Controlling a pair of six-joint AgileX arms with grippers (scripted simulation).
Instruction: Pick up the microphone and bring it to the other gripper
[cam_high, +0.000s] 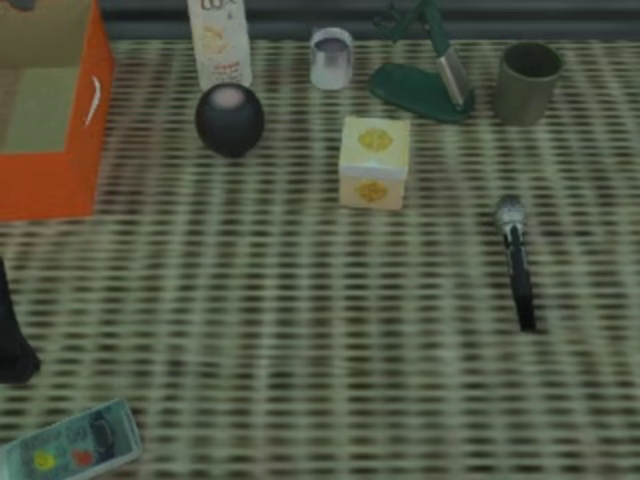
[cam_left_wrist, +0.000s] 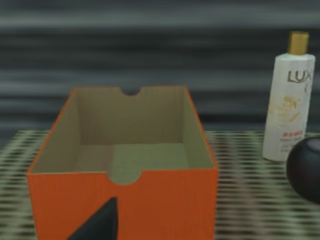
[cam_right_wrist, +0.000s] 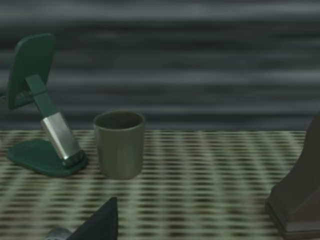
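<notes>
From the top view I have the microphone (cam_high: 517, 262) lying flat on the woven-patterned desk (cam_high: 300, 330), on the right half, its silvery mesh head pointing toward the far edge and its black handle running back toward the near edge; nothing is touching it. It sits well apart from the cream cube box (cam_high: 374, 163), which stands nearer the middle, and the olive cup (cam_high: 527, 82) is beyond it at the far right. Left of the cup is the green phone stand (cam_high: 425, 80), then a small white cup (cam_high: 331, 58), a white lotion bottle (cam_high: 220, 42), and a black ball with a pale top (cam_high: 230, 119) just in front of the bottle. An orange open box (cam_high: 60, 150) fills the far left corner, and a pale remote-like item (cam_high: 70, 450) lies at the near left corner. My left arm (cam_high: 12, 330) shows only as a dark shape at the left edge, parked; its wrist view faces the orange box with a dark finger (cam_left_wrist: 100, 225) poking into the picture (one finger alone, so I cannot tell how wide that end effector stands). My right arm is outside the top view; its wrist view shows a dark finger (cam_right_wrist: 100, 222) too, with the mic's mesh head just beside it at the picture's edge, and again I cannot tell the opening.
</notes>
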